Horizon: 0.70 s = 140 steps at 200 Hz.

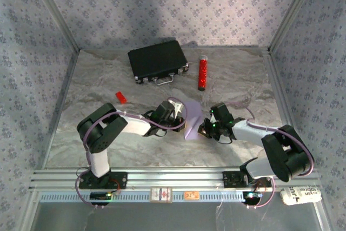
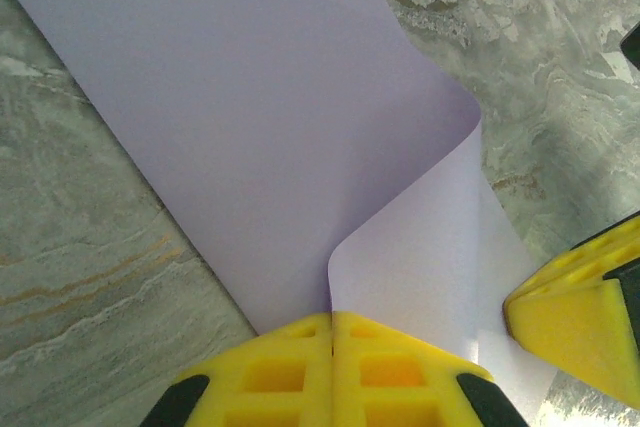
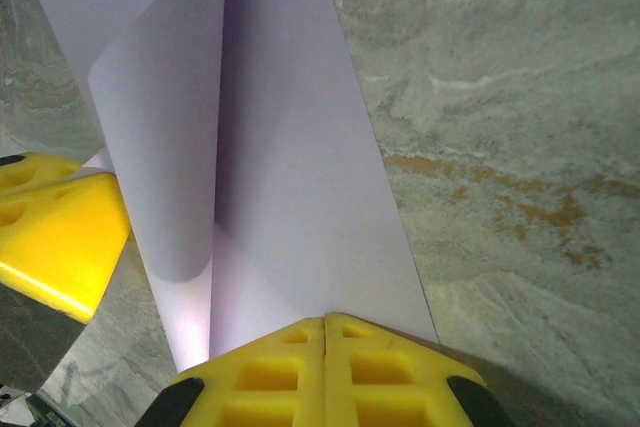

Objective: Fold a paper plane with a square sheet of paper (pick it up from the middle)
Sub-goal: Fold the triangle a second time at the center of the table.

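At mid-frame overhead, we find the square sheet of paper (image 1: 192, 118). Left gripper (image 2: 332, 325) and right gripper (image 3: 325, 325) each pinch one of its edges, jaws pressed together. We judge progress early: one loose curl-over, no pressed crease, all dart folds outstanding.

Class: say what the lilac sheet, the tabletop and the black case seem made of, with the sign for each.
Lilac sheet: thin matte paper; it bends in a soft curl. Tabletop: marble-look stone or printed film, grey-green veins, dull sheen. Black case: probably hard plastic, matte, with shiny metal-looking trim and handle.
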Tool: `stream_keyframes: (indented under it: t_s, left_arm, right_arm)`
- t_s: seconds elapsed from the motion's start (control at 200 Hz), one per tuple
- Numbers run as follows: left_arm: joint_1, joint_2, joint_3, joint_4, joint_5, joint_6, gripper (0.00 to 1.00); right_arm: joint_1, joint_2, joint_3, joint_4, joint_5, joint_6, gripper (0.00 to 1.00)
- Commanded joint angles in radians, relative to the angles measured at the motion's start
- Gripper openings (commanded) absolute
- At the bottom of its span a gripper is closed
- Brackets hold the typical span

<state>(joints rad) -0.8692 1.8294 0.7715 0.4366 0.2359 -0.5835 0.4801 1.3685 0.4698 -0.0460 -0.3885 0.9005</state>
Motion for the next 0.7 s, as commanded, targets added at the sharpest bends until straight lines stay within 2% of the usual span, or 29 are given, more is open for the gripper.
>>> stream_keyframes:
  t_s: [0.0, 0.695]
  left_arm:
    - [0.009, 0.013, 0.024, -0.006, 0.014, 0.022, 0.06]
    - [0.012, 0.029, 0.038, -0.001, 0.042, 0.027, 0.06]
  right_arm:
    - [-0.006, -0.003, -0.021, -0.058, 0.023, -0.019, 0.06]
    - [-0.006, -0.003, -0.023, -0.058, 0.023, -0.022, 0.06]
